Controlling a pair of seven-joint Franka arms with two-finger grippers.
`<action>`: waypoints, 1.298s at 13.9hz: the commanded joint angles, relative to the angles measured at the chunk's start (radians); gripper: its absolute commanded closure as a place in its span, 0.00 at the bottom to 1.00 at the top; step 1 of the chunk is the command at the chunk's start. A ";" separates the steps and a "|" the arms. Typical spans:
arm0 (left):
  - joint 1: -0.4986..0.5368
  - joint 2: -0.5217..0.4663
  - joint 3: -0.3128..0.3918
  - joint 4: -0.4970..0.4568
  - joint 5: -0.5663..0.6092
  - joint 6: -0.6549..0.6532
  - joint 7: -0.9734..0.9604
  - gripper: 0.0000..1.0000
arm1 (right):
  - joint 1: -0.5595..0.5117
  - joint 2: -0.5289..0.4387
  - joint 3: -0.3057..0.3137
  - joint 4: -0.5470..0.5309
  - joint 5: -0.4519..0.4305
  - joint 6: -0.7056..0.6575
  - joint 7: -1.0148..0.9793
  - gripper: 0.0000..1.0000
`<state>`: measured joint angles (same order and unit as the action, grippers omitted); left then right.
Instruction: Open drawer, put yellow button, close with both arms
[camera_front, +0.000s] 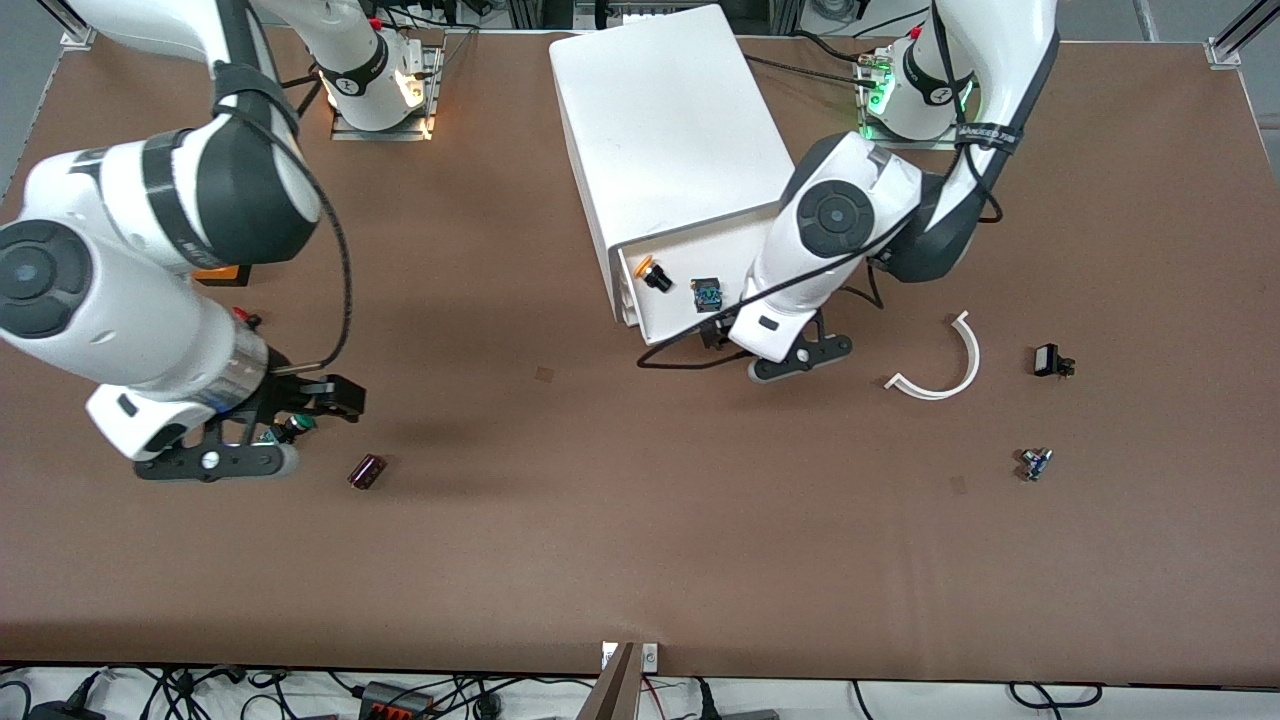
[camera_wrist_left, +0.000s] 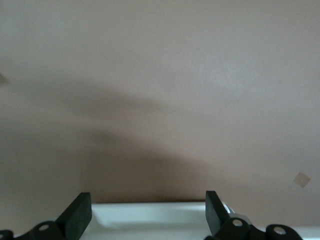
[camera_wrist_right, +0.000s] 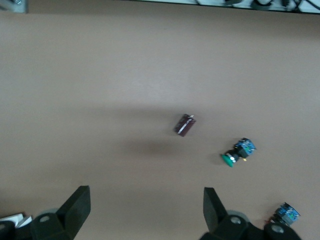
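The drawer (camera_front: 722, 246), the top one of the white cabinet (camera_front: 670, 120), stands pulled out. The yellow button (camera_front: 655, 273) lies in it on its side, beside a small blue and black block (camera_front: 708, 294). My left gripper (camera_front: 772, 352) is open at the drawer's front edge. In the left wrist view the white drawer rim (camera_wrist_left: 130, 214) lies between the open fingers of my left gripper (camera_wrist_left: 148, 215). My right gripper (camera_front: 270, 432) is open and empty above the table at the right arm's end, and it also shows in the right wrist view (camera_wrist_right: 146, 210).
A green-capped button (camera_front: 296, 424) (camera_wrist_right: 237, 151) and a dark red cylinder (camera_front: 367, 471) (camera_wrist_right: 185, 124) lie under my right gripper's area. A white curved strip (camera_front: 945, 370), a black part (camera_front: 1050, 360) and a small blue part (camera_front: 1035, 463) lie toward the left arm's end.
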<state>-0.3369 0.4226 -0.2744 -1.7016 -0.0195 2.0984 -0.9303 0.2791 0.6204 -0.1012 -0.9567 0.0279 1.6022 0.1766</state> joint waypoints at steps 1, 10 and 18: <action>0.006 -0.033 -0.031 -0.068 -0.010 0.002 -0.033 0.00 | -0.053 -0.178 0.026 -0.241 0.001 0.097 -0.011 0.00; 0.015 -0.062 -0.123 -0.122 -0.042 -0.079 -0.035 0.00 | -0.245 -0.375 0.026 -0.408 0.033 0.088 -0.129 0.00; 0.015 -0.070 -0.150 -0.122 -0.089 -0.133 -0.033 0.00 | -0.293 -0.461 0.003 -0.448 0.017 0.036 -0.233 0.00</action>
<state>-0.3368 0.3895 -0.4052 -1.7907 -0.0868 1.9819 -0.9612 -0.0238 0.1994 -0.0975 -1.3608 0.0522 1.6474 -0.0410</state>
